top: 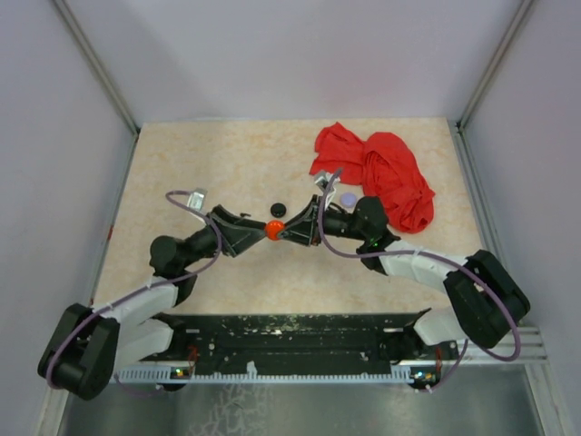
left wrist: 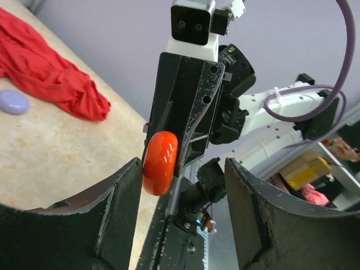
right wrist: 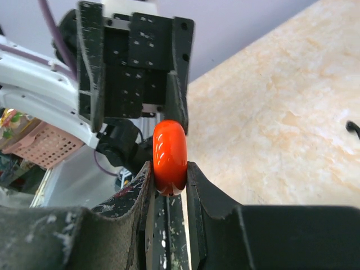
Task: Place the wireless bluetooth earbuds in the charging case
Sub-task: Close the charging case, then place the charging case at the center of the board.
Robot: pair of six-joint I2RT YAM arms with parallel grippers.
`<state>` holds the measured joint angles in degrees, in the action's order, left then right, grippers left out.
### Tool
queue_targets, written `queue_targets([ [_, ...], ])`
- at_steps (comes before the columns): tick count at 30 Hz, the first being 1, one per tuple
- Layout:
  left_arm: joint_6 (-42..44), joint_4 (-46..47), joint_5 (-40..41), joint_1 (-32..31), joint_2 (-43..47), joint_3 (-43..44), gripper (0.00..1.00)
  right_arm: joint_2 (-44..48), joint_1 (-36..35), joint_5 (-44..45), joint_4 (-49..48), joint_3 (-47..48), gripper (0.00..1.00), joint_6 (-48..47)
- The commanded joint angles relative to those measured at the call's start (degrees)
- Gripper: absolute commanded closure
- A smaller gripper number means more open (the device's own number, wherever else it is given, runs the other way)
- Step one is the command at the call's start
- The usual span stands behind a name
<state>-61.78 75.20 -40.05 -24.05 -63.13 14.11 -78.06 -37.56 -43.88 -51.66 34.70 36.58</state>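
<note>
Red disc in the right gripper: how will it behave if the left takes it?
The red disc looks glossy and round-edged, so probably slippery; it may squirt from the right gripper. Dropped on edge, it would likely roll.

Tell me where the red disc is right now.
In the top view the red disc sits near the centre, clamped in the right pincer, with the open left pincer just beside it on the left.
</note>
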Motion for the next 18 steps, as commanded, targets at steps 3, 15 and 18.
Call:
queue_targets([
  [3, 19.4, -29.6, 9.0, 0.0, 11.9, 3.8, 0.32, 3.3, 5.7, 7.5, 6.1, -2.9, 1.00, -1.1],
  [15, 34.6, -60.5, 27.8, 0.0, 19.3, 9.5, 0.19, 9.8, 20.9, 16.6, 22.0, -9.5, 1.00, -0.4],
  [18, 36.3, -62.5, 31.7, 0.0, 19.8, 9.3, 0.17, 9.1, 24.1, 18.2, 24.6, -9.6, 1.00, 0.2],
])
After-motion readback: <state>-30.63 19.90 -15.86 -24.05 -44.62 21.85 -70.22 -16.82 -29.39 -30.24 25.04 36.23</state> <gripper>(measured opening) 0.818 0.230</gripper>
